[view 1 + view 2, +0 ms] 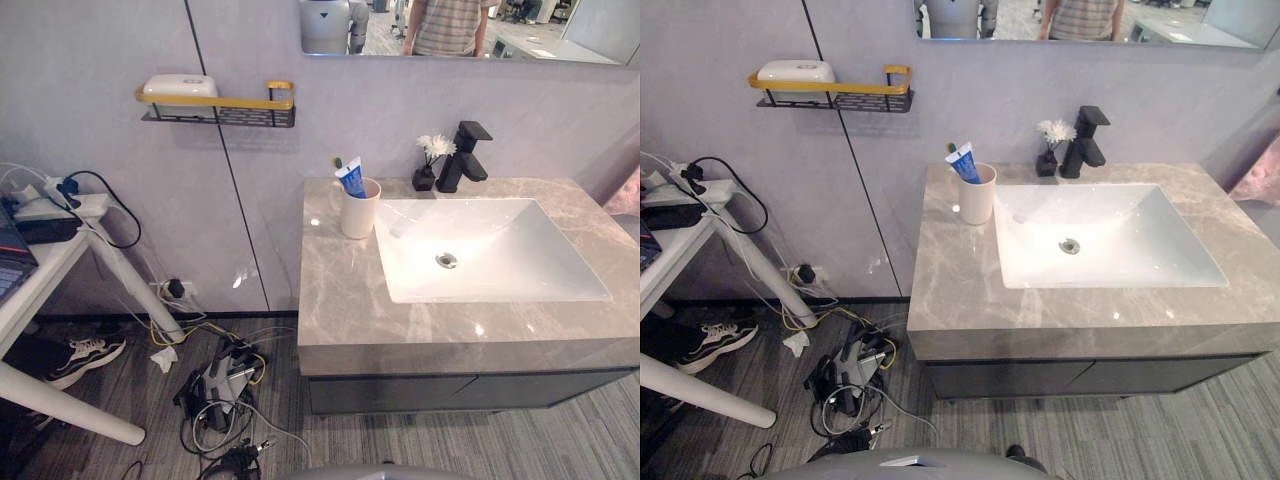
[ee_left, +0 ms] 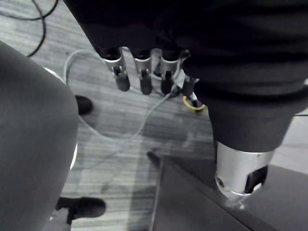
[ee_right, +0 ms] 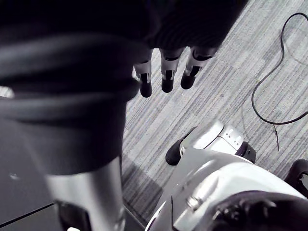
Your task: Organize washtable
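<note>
The grey marble washtable [image 1: 345,295] carries a white sink [image 1: 500,235]. Left of the basin stands a cream cup [image 1: 359,208] with a blue-and-white toothpaste tube [image 1: 350,178] and a green-tipped toothbrush [image 1: 337,161] in it. Behind the basin are a black faucet [image 1: 464,155] and a small black vase with a white flower [image 1: 430,165]. My left hand [image 2: 142,72] hangs low over the floor, fingers straight, holding nothing. My right hand [image 3: 166,72] also hangs by my side, open and free of any object.
A yellow-railed black wall shelf [image 1: 230,106] with a white soap box [image 1: 180,88] hangs left of the washtable. A white side table [image 1: 60,250] with a power strip stands at far left. Tangled cables [image 1: 220,385] and a sneaker [image 1: 85,358] lie on the floor. The mirror [image 1: 470,25] reflects a person.
</note>
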`<state>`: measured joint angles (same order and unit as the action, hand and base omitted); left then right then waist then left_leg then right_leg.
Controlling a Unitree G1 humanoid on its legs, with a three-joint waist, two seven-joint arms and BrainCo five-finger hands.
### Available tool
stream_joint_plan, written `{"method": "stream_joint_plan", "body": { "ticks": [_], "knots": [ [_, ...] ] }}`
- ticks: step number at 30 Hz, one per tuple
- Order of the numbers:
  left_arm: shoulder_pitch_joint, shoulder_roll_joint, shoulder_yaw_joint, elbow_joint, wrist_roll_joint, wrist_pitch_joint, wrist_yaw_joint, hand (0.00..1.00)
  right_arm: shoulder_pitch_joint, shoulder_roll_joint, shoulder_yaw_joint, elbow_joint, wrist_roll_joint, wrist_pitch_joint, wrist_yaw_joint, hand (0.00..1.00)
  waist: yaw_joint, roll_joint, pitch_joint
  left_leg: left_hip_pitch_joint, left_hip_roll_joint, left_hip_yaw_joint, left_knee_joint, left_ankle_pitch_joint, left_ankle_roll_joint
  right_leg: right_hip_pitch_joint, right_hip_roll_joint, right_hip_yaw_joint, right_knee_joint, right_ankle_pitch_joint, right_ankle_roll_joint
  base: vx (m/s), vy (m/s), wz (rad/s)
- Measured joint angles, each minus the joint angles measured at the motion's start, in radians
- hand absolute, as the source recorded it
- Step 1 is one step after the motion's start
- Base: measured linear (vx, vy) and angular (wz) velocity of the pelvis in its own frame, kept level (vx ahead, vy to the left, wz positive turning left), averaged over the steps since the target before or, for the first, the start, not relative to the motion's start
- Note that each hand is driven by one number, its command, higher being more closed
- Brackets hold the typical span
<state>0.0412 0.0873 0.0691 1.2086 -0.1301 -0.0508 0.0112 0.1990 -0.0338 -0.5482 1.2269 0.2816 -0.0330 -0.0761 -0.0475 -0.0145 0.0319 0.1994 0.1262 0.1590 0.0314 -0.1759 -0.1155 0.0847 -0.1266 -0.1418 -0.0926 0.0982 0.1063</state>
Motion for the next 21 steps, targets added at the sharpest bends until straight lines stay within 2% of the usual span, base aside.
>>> {"method": "stream_joint_plan", "body": {
  "ticks": [3, 5, 7, 9, 10, 11, 12, 13, 14, 15, 16, 17, 18, 20, 21],
  "knots": [
    [0.002, 0.003, 0.002, -0.013, -0.001, -0.001, 0.004, 0.0, -0.005, 0.0, 0.003, 0.0, -0.022, 0.0, 0.0, 0.0, 0.001, -0.003, 0.021, -0.027, 0.013, -0.032, 0.071, -0.023, -0.003, 0.031, 0.003, -0.034, 0.0, -0.006, -0.006, -0.09, -0.044, 0.32],
    [0.005, -0.003, 0.01, -0.039, -0.002, -0.004, 0.016, 0.0, -0.015, -0.009, 0.006, 0.0, -0.028, -0.002, -0.001, 0.0, 0.005, 0.004, 0.048, -0.093, 0.041, -0.063, 0.194, -0.075, -0.009, 0.038, 0.022, -0.049, 0.0, -0.024, -0.011, -0.13, -0.056, 0.26],
    [0.004, -0.01, 0.012, -0.048, -0.002, -0.004, 0.022, 0.0, -0.023, -0.024, 0.014, 0.0, -0.028, -0.002, -0.002, 0.0, 0.004, 0.025, 0.058, -0.145, 0.054, -0.088, 0.25, -0.091, -0.014, 0.02, 0.034, -0.059, 0.0, -0.027, -0.008, -0.14, -0.039, 0.23],
    [0.002, -0.029, 0.032, -0.055, -0.002, -0.004, 0.03, 0.0, -0.032, -0.043, 0.03, 0.0, -0.028, -0.003, -0.003, 0.0, 0.005, 0.06, 0.068, -0.173, 0.063, -0.099, 0.254, -0.094, -0.027, 0.008, 0.044, -0.06, 0.002, -0.027, -0.008, -0.1, -0.057, 0.17],
    [0.004, -0.036, 0.06, -0.055, -0.003, -0.003, 0.034, 0.0, -0.041, -0.045, 0.025, 0.0, -0.028, -0.003, -0.003, 0.0, 0.005, 0.067, 0.07, -0.176, 0.068, -0.107, 0.235, -0.081, -0.039, -0.007, 0.049, -0.053, 0.012, -0.026, -0.019, -0.08, -0.096, 0.11],
    [0.01, -0.037, 0.088, -0.055, -0.003, -0.003, 0.038, 0.0, -0.042, -0.041, 0.019, 0.0, -0.028, -0.002, -0.003, 0.0, 0.004, 0.062, 0.069, -0.164, 0.067, -0.107, 0.197, -0.065, -0.051, -0.02, 0.049, -0.046, 0.019, -0.021, -0.037, 0.04, -0.084, 0.01],
    [0.005, -0.035, 0.14, -0.06, -0.006, -0.001, 0.04, 0.0, -0.043, -0.031, -0.009, 0.0, -0.028, -0.003, -0.003, 0.0, 0.006, 0.048, 0.083, -0.19, 0.07, -0.098, 0.361, -0.089, -0.048, -0.04, 0.039, -0.053, 0.043, -0.019, -0.065, 0.26, 0.02, -0.17],
    [0.005, -0.047, 0.169, -0.072, -0.013, -0.001, 0.039, 0.0, -0.052, -0.031, -0.027, -0.003, -0.028, -0.009, -0.006, 0.0, 0.013, 0.059, 0.092, -0.236, 0.075, -0.084, 0.592, -0.102, -0.039, -0.052, 0.04, -0.048, 0.075, -0.025, -0.073, 0.45, 0.156, -0.23],
    [0.012, -0.051, 0.169, -0.071, -0.016, -0.001, 0.039, 0.0, -0.05, -0.029, -0.035, -0.015, -0.027, -0.009, -0.007, 0.0, 0.008, 0.067, 0.088, -0.244, 0.076, -0.058, 0.737, -0.064, -0.021, -0.047, 0.036, -0.043, 0.074, -0.024, -0.072, 0.49, 0.221, -0.17],
    [0.017, -0.055, 0.167, -0.071, -0.016, -0.001, 0.039, 0.0, -0.051, -0.031, -0.038, -0.017, -0.026, -0.008, -0.005, 0.0, 0.0, 0.074, 0.086, -0.226, 0.078, -0.052, 0.771, -0.043, -0.014, -0.041, 0.036, -0.043, 0.067, -0.02, -0.067, 0.43, 0.221, 0.01],
    [0.015, -0.058, 0.163, -0.071, -0.016, 0.002, 0.039, 0.0, -0.052, -0.031, -0.038, -0.019, -0.026, -0.009, -0.003, 0.0, -0.005, 0.078, 0.088, -0.183, 0.091, -0.053, 0.716, -0.057, -0.024, -0.036, 0.039, -0.044, 0.07, -0.006, -0.053, 0.32, 0.209, 0.1],
    [0.01, -0.058, 0.157, -0.072, -0.016, 0.005, 0.039, 0.0, -0.056, -0.025, -0.041, -0.018, -0.026, -0.007, -0.003, 0.0, -0.002, 0.074, 0.089, -0.132, 0.073, -0.054, 0.603, -0.094, -0.038, -0.031, 0.032, -0.05, 0.075, 0.003, -0.048, 0.21, 0.163, 0.13],
    [0.01, -0.058, 0.155, -0.073, -0.016, 0.006, 0.039, 0.0, -0.056, -0.025, -0.042, -0.017, -0.026, -0.006, -0.002, 0.0, -0.002, 0.075, 0.087, -0.116, 0.066, -0.054, 0.57, -0.101, -0.032, -0.031, 0.031, -0.052, 0.075, 0.004, -0.046, 0.1, 0.115, 0.19],
    [0.007, -0.05, 0.117, -0.079, -0.016, 0.006, 0.041, 0.0, -0.055, -0.018, -0.028, -0.016, -0.026, -0.002, -0.001, 0.0, -0.008, 0.047, 0.075, -0.047, 0.037, -0.069, 0.386, -0.15, -0.021, -0.06, 0.02, -0.07, 0.078, 0.005, -0.045, 0.01, 0.074, 0.29],
    [0.007, -0.044, 0.093, -0.079, -0.016, 0.006, 0.044, 0.0, -0.056, -0.02, -0.008, -0.016, -0.026, -0.002, -0.001, 0.0, -0.009, 0.05, 0.068, -0.037, 0.036, -0.07, 0.322, -0.169, -0.02, -0.082, 0.019, -0.077, 0.08, 0.007, -0.042, -0.03, 0.112, 0.45]
  ]
}}
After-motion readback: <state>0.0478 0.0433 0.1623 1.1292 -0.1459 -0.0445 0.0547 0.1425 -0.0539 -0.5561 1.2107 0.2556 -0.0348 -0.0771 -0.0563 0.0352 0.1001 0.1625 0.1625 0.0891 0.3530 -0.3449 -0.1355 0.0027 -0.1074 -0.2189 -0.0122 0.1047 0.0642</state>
